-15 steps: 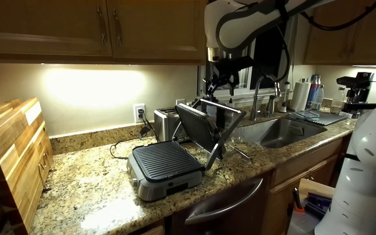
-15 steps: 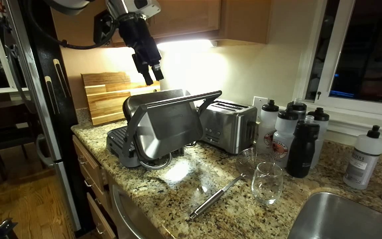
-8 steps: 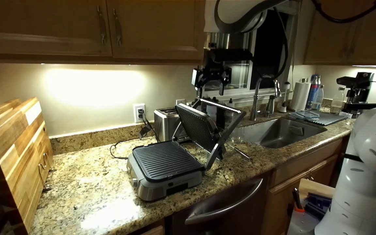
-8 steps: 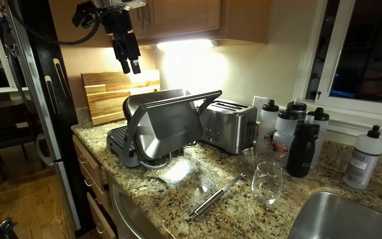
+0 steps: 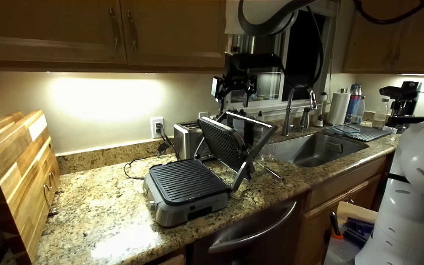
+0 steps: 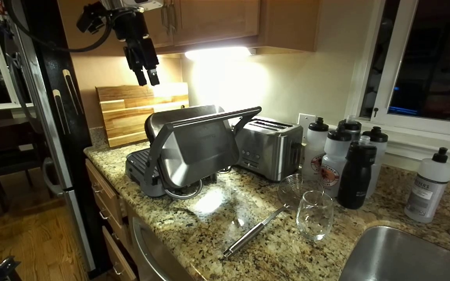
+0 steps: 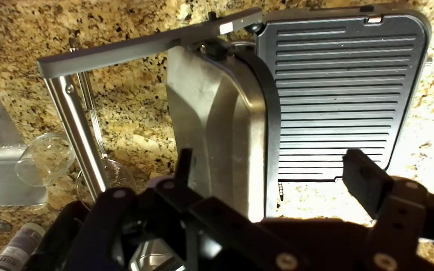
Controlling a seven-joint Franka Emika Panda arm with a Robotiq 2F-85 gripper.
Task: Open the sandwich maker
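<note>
the sandwich maker sits on the speckled granite countertop, its lid standing open and leaning back; the cooking plates are dark, ribbed with straight parallel ridges. outside, the lid is smooth metal with bevelled edges, and the bar handle is a round shiny steel tube between two flat grey arms. the hand, black and jointed, hangs above the sandwich maker and apart from it, its fingers spread well away from each other. just beside the sandwich maker stands a boxy stainless-steel toaster with rounded corners. on the lid side of the sandwich maker lies a wire-mesh strainer with a textured metal grip, near a clear stemless glass; translucent plastic squeeze bottles stand farther off. on its opposite side, cutting boards of striped wood stand on edge.
</note>
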